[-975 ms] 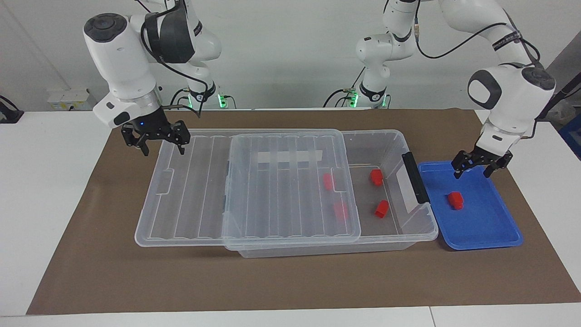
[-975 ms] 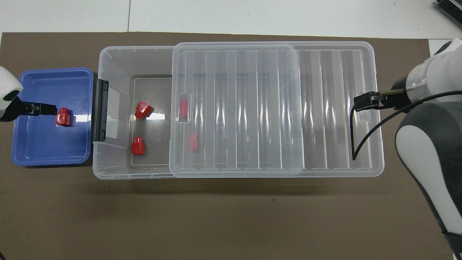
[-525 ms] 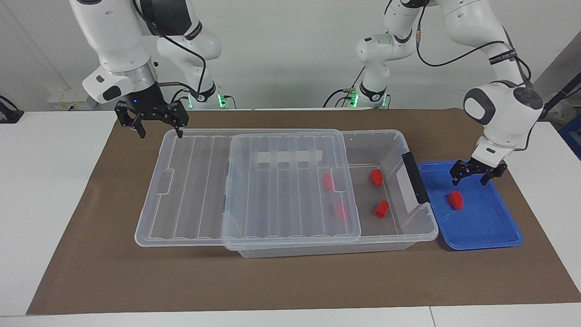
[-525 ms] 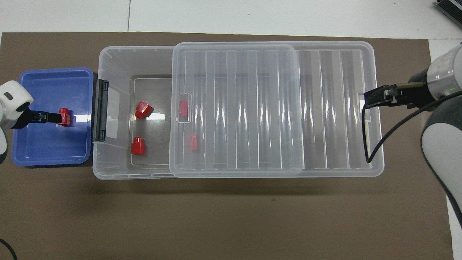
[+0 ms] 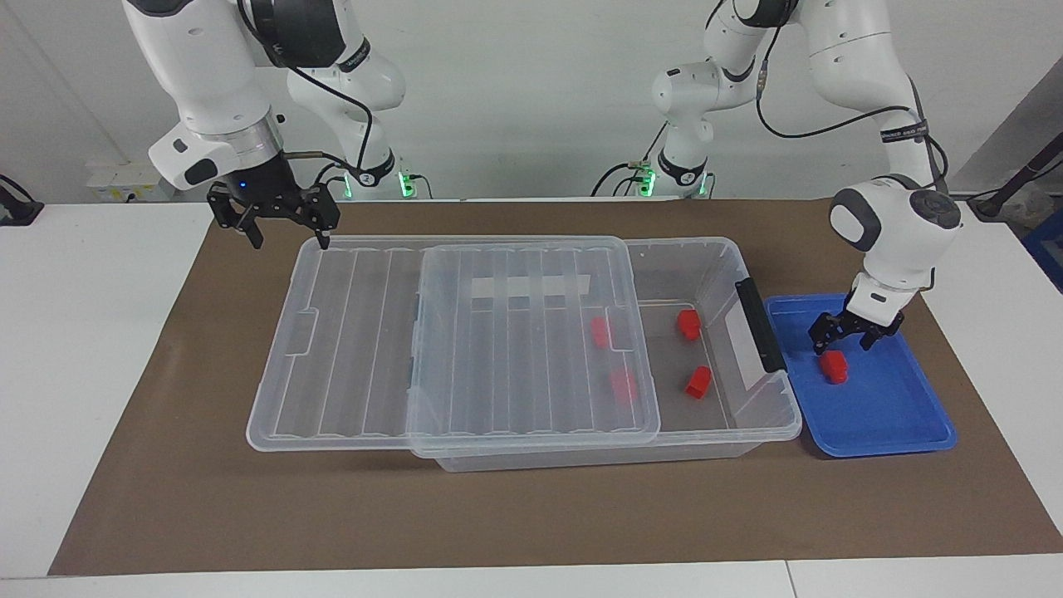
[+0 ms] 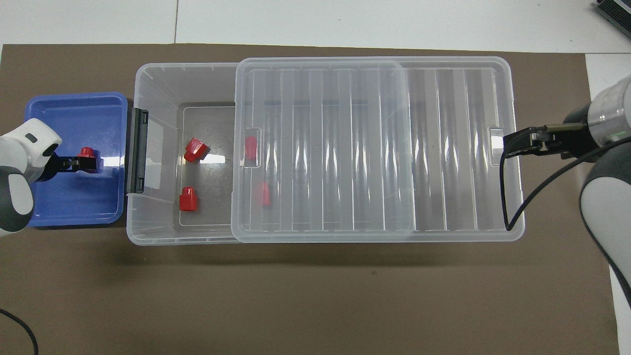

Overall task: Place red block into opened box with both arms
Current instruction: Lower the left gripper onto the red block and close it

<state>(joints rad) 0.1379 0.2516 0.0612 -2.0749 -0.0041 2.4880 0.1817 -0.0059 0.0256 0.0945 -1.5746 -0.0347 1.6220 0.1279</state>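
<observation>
I see the left gripper [image 5: 845, 339] low over the blue tray [image 5: 897, 415], its fingers spread and pointing down just above the red block [image 5: 834, 366]. In the overhead view that gripper [image 6: 74, 162] sits at the block's [image 6: 87, 159] nine o'clock edge, partly covering it. I cannot tell whether a fingertip touches the block; it lies flat on the tray floor, not lifted.

The tray stands just beside the box [image 5: 714, 257] at the left arm's end of the table, next to the box's black handle [image 5: 758, 324]. The lid [image 5: 465, 332] is slid toward the right arm's end, leaving the handle end of the box uncovered. Two blocks [image 5: 688, 324] [image 5: 698, 382] lie on the bare box floor, and two more [image 5: 600, 331] [image 5: 623, 385] show through the lid's edge.

The right gripper [image 5: 286, 232] is up in the air over the middle of the lid's edge at the right arm's end, fingers spread and empty. From overhead it [image 6: 512, 147] points toward nine o'clock, over the lid's short edge beside the small latch slot [image 6: 495, 145].
</observation>
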